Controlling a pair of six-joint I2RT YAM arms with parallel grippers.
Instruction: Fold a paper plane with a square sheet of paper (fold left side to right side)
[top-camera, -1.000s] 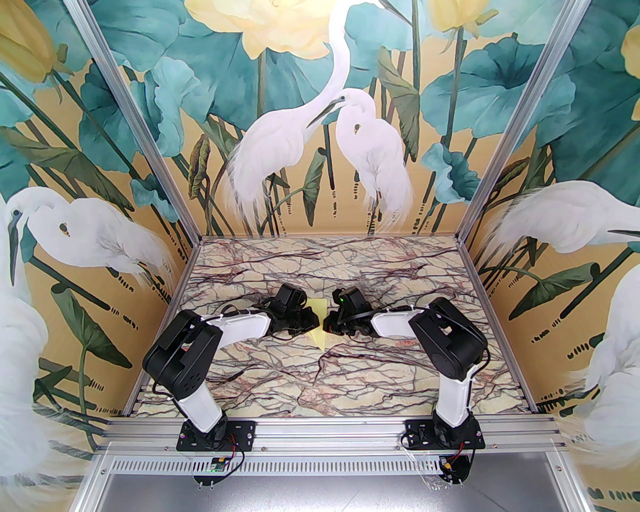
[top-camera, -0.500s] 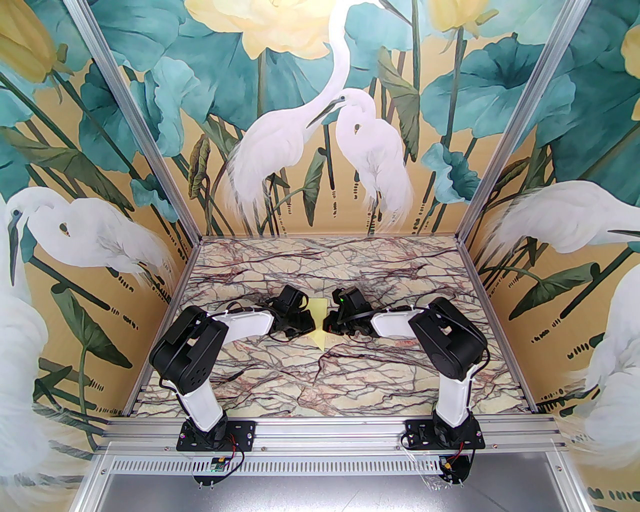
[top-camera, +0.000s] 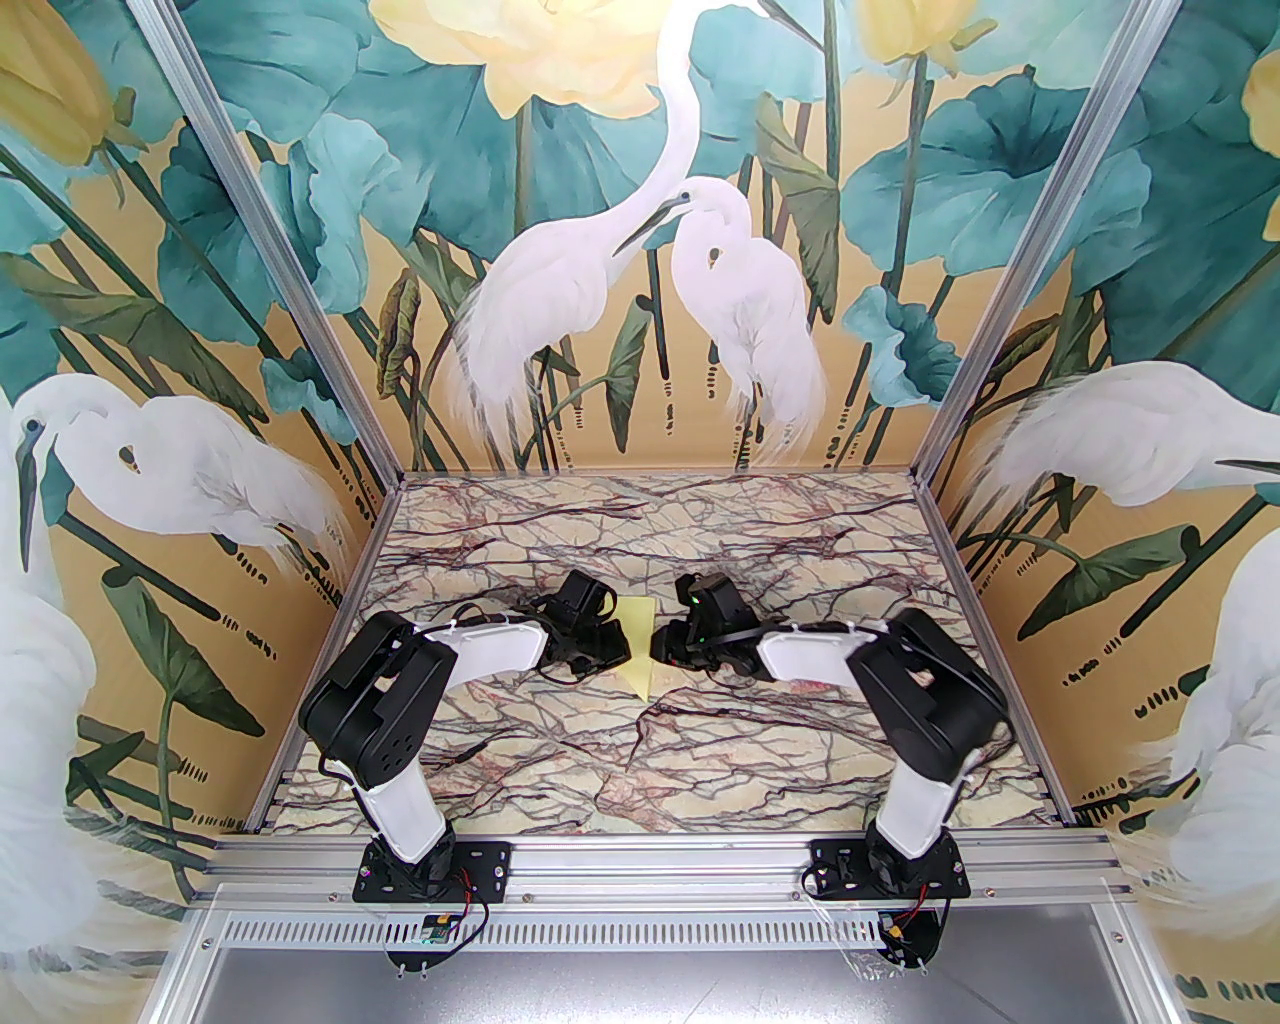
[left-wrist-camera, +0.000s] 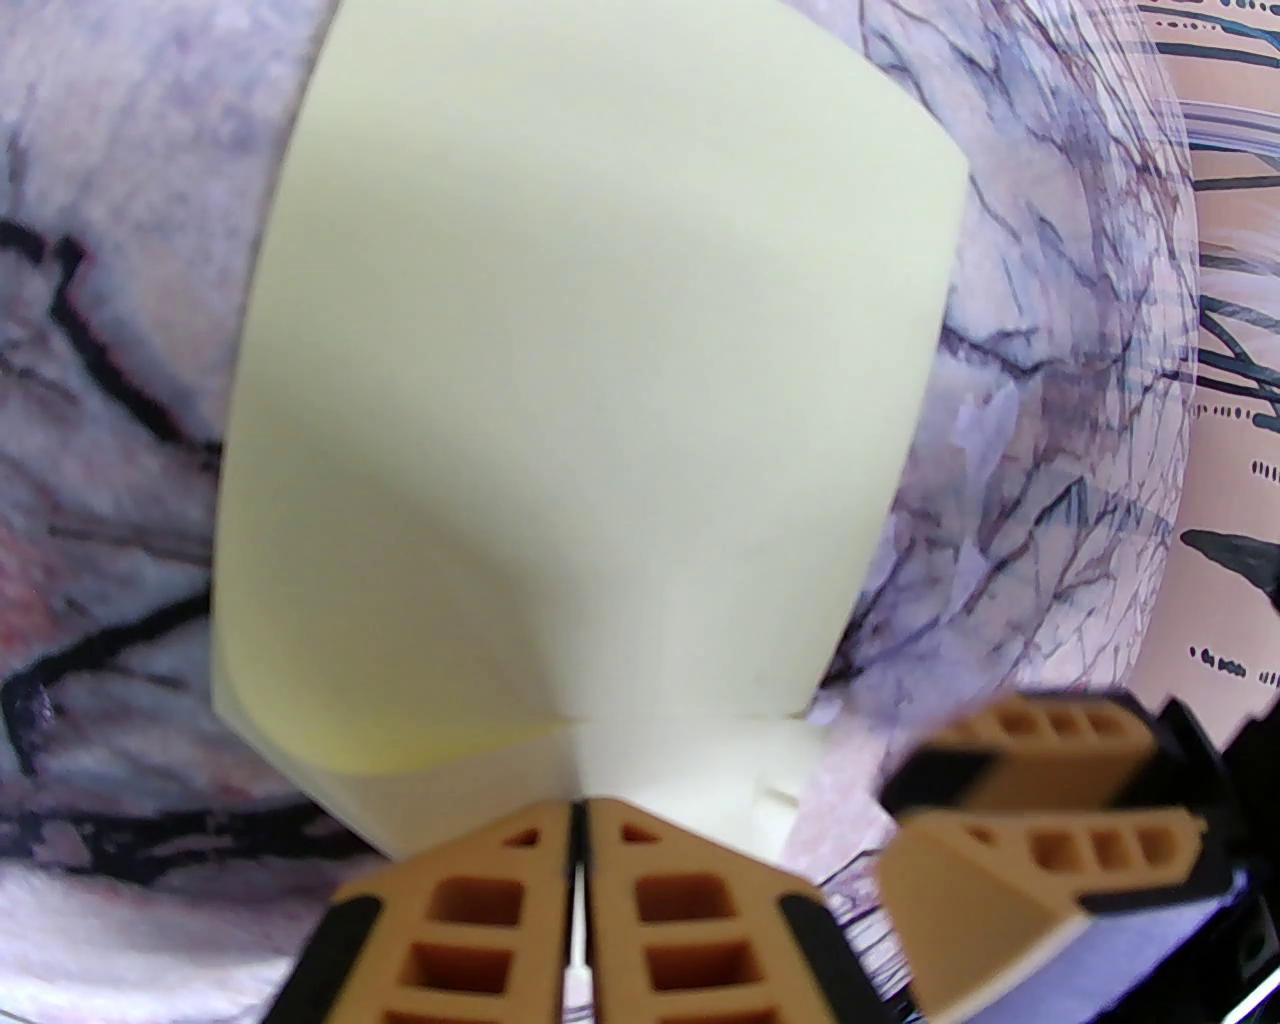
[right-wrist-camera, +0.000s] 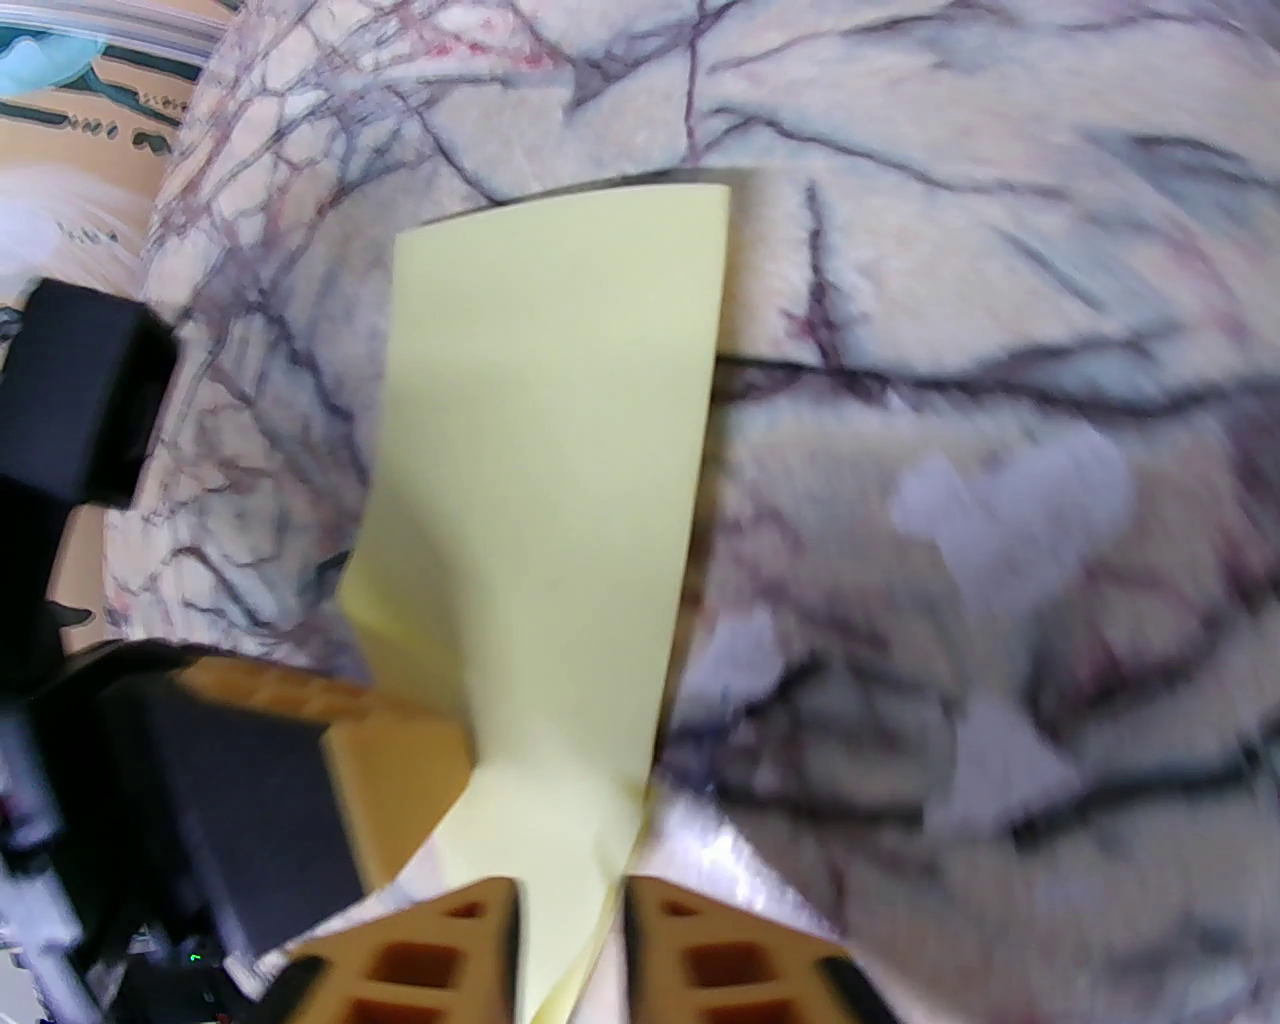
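Pale yellow sheet (top-camera: 638, 612): sitting mid-worktop between the two claws, its near corner pointing toward the arm bases.
Marble worktop (top-camera: 640, 760): veined pattern showing on all sides of the sheet.
Left claw (left-wrist-camera: 578, 810): pinching the sheet's near edge, fingers (left-wrist-camera: 480, 900) pressing together with barely a slit between them.
Sheet, left wrist view: spreading away from the claw; two layers are showing at the lower left, a brighter one over a paler one.
Right claw (right-wrist-camera: 570, 890): standing slightly parted, the sheet's edge running through the gap. Its fingers (right-wrist-camera: 700, 960) are not visibly clamping the paper.
Sheet, right wrist view: appearing as a narrow strip running away from the claw, casting a shadow on the worktop along its right side.
Arms: both reaching inward from the near edge, claws facing each other and nearly meeting across the sheet.
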